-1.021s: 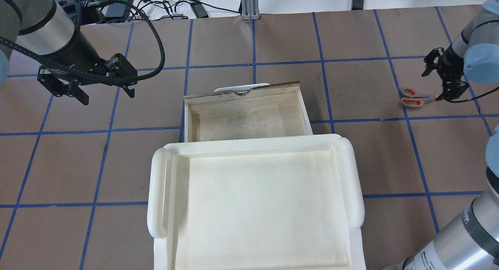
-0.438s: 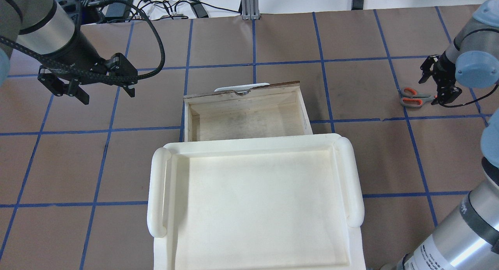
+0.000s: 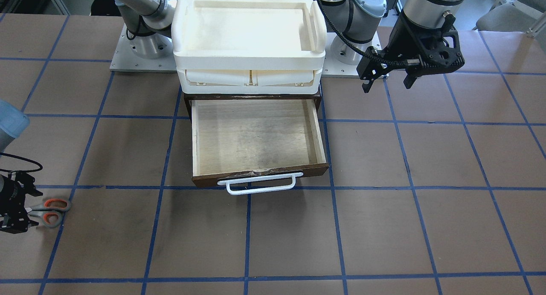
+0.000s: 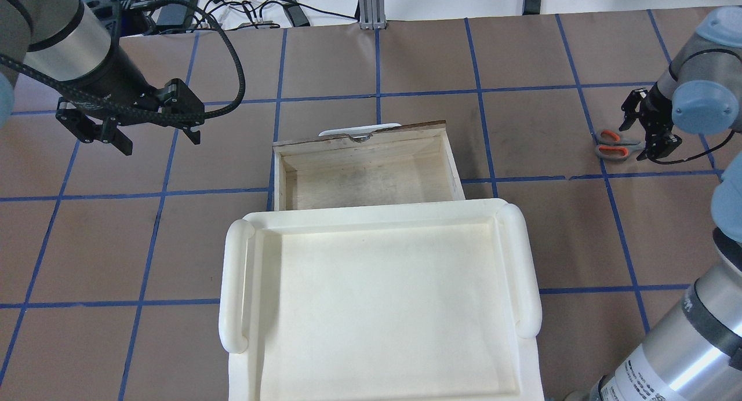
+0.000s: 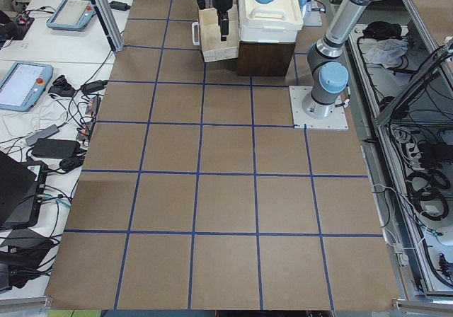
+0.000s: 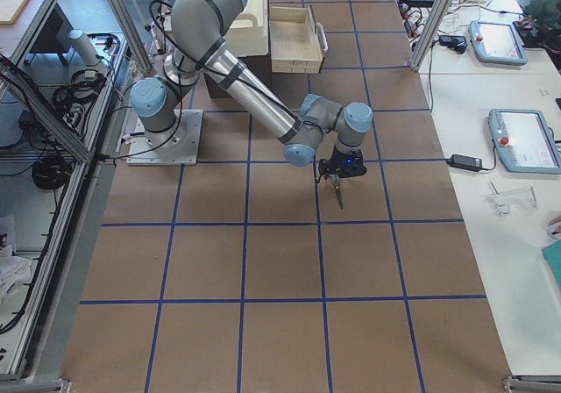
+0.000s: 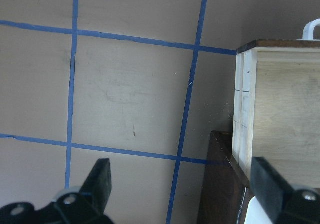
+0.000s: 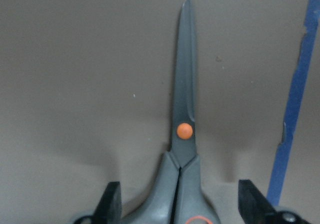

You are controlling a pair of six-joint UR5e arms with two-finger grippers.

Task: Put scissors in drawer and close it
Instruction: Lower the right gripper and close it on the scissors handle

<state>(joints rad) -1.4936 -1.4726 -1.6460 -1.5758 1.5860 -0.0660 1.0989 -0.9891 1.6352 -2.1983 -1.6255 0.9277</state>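
The scissors (image 4: 614,145) lie flat on the table at the far right, grey handles with orange loops pointing toward the drawer; they also show in the front view (image 3: 47,212). My right gripper (image 4: 642,132) is open and sits low over them. In the right wrist view its fingers (image 8: 112,201) stand on either side of the handle neck, just behind the orange pivot of the scissors (image 8: 184,130). The wooden drawer (image 3: 256,137) is pulled open and empty, with its white handle (image 3: 256,186) at the front. My left gripper (image 4: 159,141) is open and empty, hovering left of the drawer (image 4: 365,172).
A cream-white plastic tray stack (image 4: 237,285) (image 3: 315,28) sits on top of the dark cabinet behind the drawer. Blue tape lines grid the brown table. Cables and devices lie beyond the table's far edge (image 4: 232,7).
My right gripper has moved a little toward the scissors' handles and now straddles them. The left arm, scissors and drawer have not moved.
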